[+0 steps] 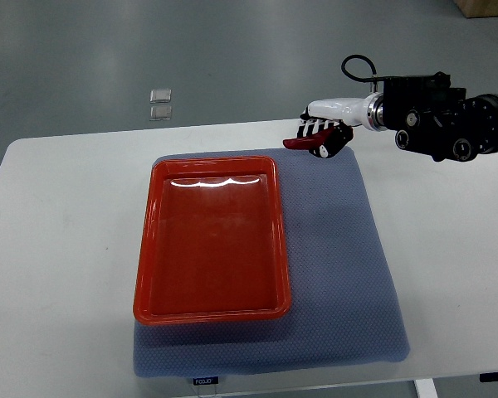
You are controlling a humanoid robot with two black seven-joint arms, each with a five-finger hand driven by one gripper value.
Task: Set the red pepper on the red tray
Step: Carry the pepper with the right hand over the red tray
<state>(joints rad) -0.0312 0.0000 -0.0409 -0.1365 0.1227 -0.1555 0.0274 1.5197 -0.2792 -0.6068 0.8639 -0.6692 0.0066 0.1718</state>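
Red glossy pepper [300, 143] sits clamped in my right hand's fingers [322, 138], long axis pointing left past them. Empty red plastic tray [212, 240] lies down-left of my fingers on the blue mat [340, 274].

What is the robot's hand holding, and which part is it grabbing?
The right hand holds the red pepper. Its fingers wrap the right part, and the left tip pokes out. The red tray has nothing in it yet.
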